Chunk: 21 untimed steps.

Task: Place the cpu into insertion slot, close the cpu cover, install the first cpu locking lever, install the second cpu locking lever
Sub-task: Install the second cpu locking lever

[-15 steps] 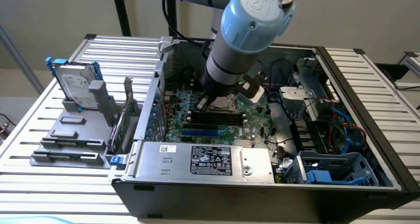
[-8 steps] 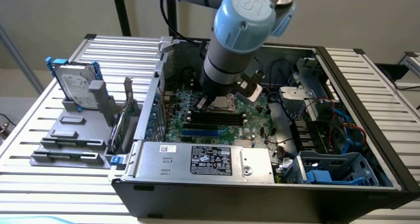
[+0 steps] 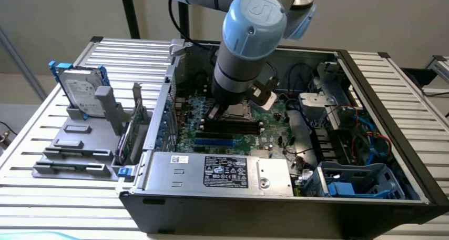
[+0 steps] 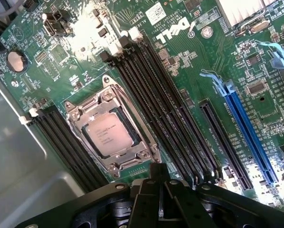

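Note:
The cpu (image 4: 108, 134) lies flat in the insertion slot (image 4: 143, 153), its pale metal face with printed text showing. The cpu cover (image 4: 92, 107) is down over the chip's edges, and the chip shows through the cover's square opening. My gripper (image 4: 159, 192) hovers above the green motherboard (image 4: 194, 71) just beside the socket, with its black fingers pressed together and nothing between them. In the exterior view the arm reaches down into the open computer case, and the gripper (image 3: 233, 108) sits over the middle of the board.
Long black memory slots (image 4: 154, 99) run on both sides of the socket. A blue expansion slot (image 4: 249, 128) lies further off. The grey case wall (image 4: 18, 166) stands close by. A hard drive (image 3: 81, 87) rests on a stand outside the case. The power supply (image 3: 217, 171) fills the near side.

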### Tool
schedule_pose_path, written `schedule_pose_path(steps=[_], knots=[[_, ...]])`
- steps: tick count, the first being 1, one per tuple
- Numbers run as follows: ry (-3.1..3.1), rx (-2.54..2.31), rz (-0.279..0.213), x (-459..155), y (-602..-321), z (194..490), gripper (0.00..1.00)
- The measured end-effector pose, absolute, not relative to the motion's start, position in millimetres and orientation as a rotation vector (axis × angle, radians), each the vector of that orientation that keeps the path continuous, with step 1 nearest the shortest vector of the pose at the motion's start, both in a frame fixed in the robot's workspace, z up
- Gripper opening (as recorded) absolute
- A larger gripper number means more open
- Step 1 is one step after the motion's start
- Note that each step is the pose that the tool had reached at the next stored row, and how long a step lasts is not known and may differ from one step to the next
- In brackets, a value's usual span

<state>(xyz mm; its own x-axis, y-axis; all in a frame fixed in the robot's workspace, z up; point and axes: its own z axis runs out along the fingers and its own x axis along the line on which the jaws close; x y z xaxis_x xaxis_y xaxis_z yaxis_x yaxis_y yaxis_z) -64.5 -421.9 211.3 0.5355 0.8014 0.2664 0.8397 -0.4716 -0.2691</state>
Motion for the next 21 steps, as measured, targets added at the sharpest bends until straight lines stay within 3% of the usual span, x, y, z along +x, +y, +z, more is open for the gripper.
schedule_pose_path(steps=[21], knots=[[-1.356,-2.425,-0.135,-70.5,-414.5,195.4,0.11]])
